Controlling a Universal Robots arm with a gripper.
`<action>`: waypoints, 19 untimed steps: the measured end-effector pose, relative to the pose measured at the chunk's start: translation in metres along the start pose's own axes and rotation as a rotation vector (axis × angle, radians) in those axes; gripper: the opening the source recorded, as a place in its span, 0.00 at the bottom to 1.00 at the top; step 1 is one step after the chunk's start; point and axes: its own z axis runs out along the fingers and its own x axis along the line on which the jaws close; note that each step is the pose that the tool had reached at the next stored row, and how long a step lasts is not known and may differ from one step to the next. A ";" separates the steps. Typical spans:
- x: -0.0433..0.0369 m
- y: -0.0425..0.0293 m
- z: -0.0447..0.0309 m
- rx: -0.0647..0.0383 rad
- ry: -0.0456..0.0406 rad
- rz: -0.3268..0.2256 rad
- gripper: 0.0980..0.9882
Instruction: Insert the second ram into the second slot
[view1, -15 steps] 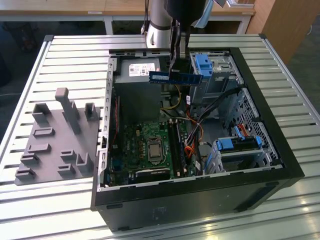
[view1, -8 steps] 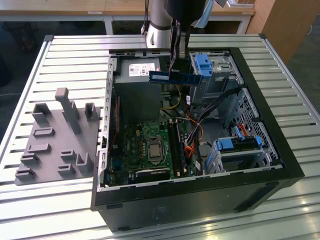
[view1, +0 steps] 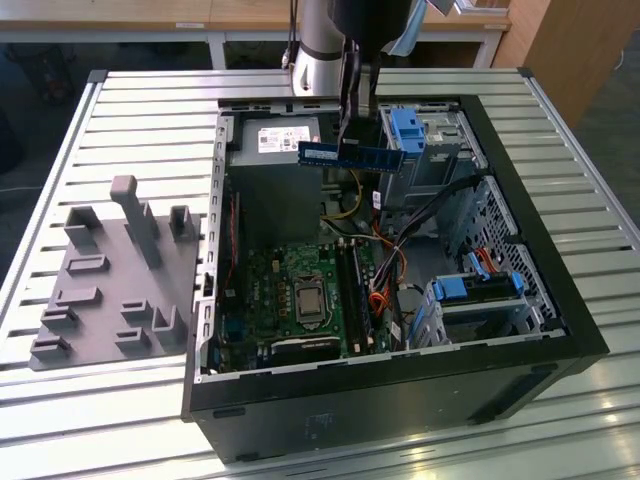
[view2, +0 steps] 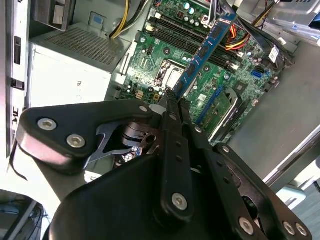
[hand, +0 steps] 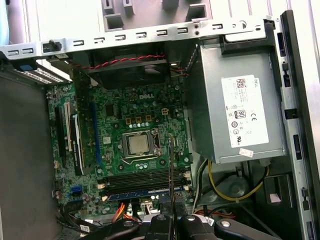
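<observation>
Item: second ram (view1: 375, 157) — a dark-blue stick with black chips and a pale label, carried in the air with its long side roughly level; clamped on it from above is the tool (view1: 346, 138), its two fingers drawn together on the stick's upper edge, which by my reading leaves the contact edge free and facing down for seating; in the second wrist view the stick (view2: 210, 45) runs straight out from the closed fingertips toward the board. Position: above the open computer case (view1: 560, 300), high over its interior and well apart from the motherboard (view1: 290, 290) below the tool; nothing of the stick touches the board. Target: memory slots (hand: 135, 179), a bank of long parallel sockets beside the processor socket (hand: 137, 145), lying beneath and ahead of the tool; one of them appears to carry a blue stick already, though which one counts as second cannot be told. Status, as judged: the stick is picked up and carried over the case, not yet lowered or seated. Surroundings: power supply (hand: 240, 110) beside the tool's line of descent; grey parts fixture (view1: 110, 290) on the slatted metal surface (view1: 140, 110), well away from the tool — outside the case, at the exterior view's left.
</observation>
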 end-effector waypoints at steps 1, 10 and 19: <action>0.0000 0.0000 0.0000 0.000 0.0000 0.001 0.04; 0.0001 0.0000 0.0000 0.000 -0.0008 0.023 0.04; 0.0004 -0.0001 0.0001 0.001 -0.0023 0.069 0.04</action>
